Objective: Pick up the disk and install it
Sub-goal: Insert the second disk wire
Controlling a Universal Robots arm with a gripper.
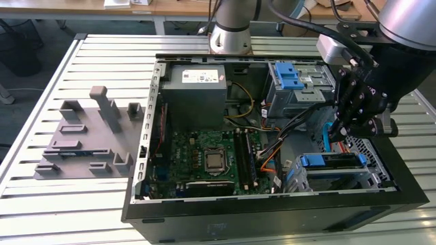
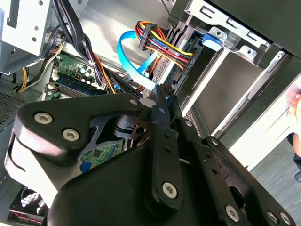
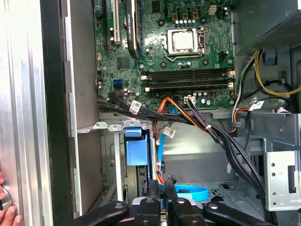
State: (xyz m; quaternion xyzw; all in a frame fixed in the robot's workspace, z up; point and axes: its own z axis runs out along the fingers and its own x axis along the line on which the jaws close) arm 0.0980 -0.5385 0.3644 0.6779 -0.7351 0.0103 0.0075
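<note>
one gripper (image 1: pixel 338 133) sat inside the open pc case (image 1: pixel 272 214), fingers nearly together with nothing seen between them, just above the blue sata cable (image 3: pixel 188 192). disk (image 1: pixel 334 162) with its blue carrier lay seated in the lower drive cage (image 1: pixel 340 178), below the gripper. motherboard (image 3: pixel 164 47) lay beyond, well apart.

The exterior view looks steeply down from the front at the open case (image 1: pixel 272 204) on the worktop (image 1: pixel 68 204). Both wrist views sit close inside it, sharing the cables (image 2: pixel 160 44) (motherboard (image 3: pixel 178 56) too).
</note>
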